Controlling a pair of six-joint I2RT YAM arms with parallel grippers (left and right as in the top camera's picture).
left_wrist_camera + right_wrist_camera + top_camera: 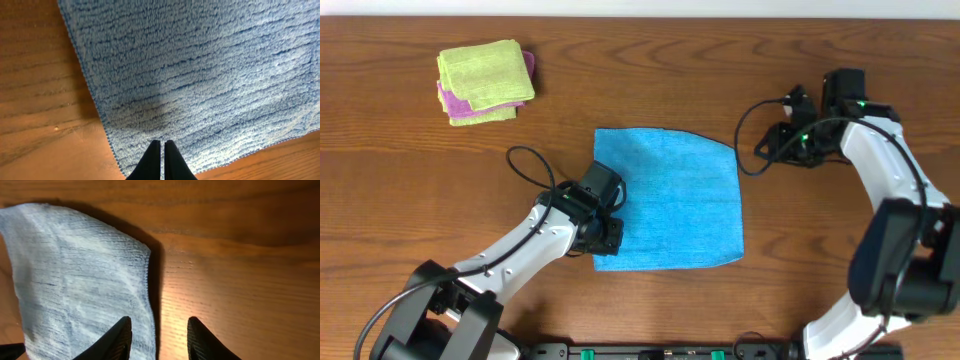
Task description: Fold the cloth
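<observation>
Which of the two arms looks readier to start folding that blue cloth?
Probably the left. The left gripper is shut right over the edge of the cloth; the right gripper hangs open beside its corner.

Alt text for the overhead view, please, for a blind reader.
A blue cloth lies spread on the table, the left tool shut at its lower left edge. The right tool is open beside its upper right corner; folded cloths sit at top left.

Sky-blue cloth (670,200), lime-green cloth (485,72), brown table (400,200)
</observation>
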